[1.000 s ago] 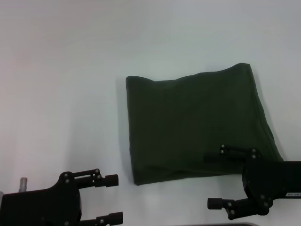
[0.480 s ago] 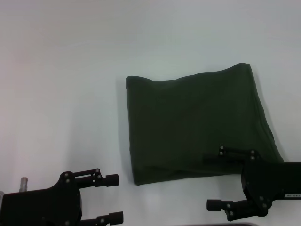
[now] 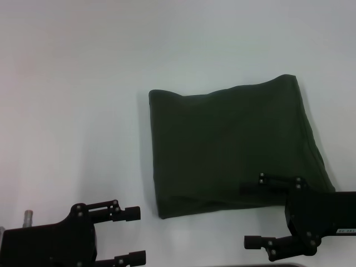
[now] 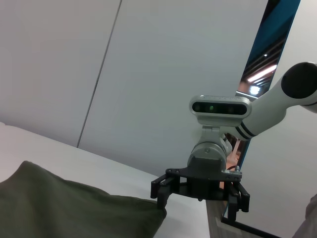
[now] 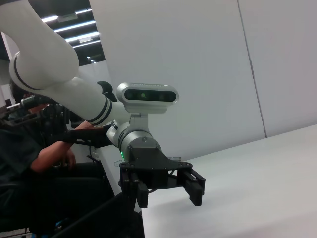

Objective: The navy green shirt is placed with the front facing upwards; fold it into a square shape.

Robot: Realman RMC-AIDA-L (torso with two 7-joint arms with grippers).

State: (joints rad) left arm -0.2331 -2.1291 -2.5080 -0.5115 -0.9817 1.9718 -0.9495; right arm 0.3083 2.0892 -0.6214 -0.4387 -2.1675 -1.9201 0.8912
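Now both the left pincer [image 3: 135, 235] and right pincer [image 3: 251, 214] gape wide, holding nothing, beside the folded navy green shirt [image 3: 233, 147].

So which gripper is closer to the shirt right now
The right. The right gripper overlaps the shirt's near right corner, one finger over the cloth. The left gripper sits near the table's front edge, left of the shirt and apart from it.

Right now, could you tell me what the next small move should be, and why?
Probably just draw the right gripper back clear: the navy green shirt already lies folded in a rough square, both grippers are open, and the left gripper sits off the cloth.
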